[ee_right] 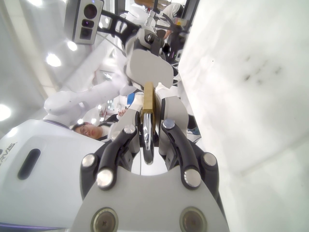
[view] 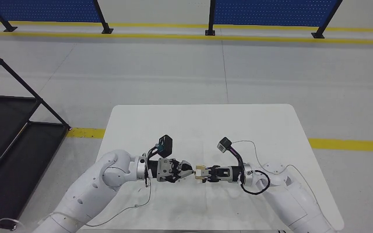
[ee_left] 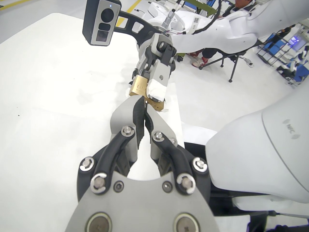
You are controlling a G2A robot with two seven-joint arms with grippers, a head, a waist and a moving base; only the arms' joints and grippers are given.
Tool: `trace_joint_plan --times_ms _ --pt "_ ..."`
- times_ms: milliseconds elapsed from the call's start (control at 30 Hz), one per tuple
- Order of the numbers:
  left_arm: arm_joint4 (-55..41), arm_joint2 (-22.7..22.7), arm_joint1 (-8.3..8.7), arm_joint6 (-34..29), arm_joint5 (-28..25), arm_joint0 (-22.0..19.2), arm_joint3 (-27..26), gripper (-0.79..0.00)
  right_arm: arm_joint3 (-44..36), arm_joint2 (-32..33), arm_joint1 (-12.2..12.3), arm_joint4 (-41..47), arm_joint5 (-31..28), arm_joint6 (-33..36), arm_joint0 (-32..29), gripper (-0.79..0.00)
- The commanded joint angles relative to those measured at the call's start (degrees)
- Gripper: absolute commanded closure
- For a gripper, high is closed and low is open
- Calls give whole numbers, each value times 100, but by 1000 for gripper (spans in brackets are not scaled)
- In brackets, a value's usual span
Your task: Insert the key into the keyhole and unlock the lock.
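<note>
Left tool, level, holds key at lock.

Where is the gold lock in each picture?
Top view: the lock sits between the left gripper and the right gripper, over the table's near part.
Left wrist view: it is just past the left gripper's tips, clamped in the right gripper.
Right wrist view: it is between the right gripper's fingers, shackle toward the camera.
Shared landmark: the white table.

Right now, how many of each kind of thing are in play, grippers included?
padlock: 1
key: 1, barely visible
grippers: 2, left gripper, right gripper
table: 1
total: 5
</note>
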Motion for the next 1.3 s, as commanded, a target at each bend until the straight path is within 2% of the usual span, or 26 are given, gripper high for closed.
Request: trace_joint_plan --times_ms 0,333,867,1267 --pt "180 -20 -4 110 -12 26 -25 0 0 0 0 0 0 0 0 0" --pt "1127 -198 -31 889 -67 218 -179 0 0 0 0 0 0 0 0 0" --pt "2865 -363 -74 2032 241 515 -477 0 0 0 0 0 0 0 0 0" --pt "3713 -426 -85 2669 421 670 -558 0 0 0 0 0 0 0 0 0"
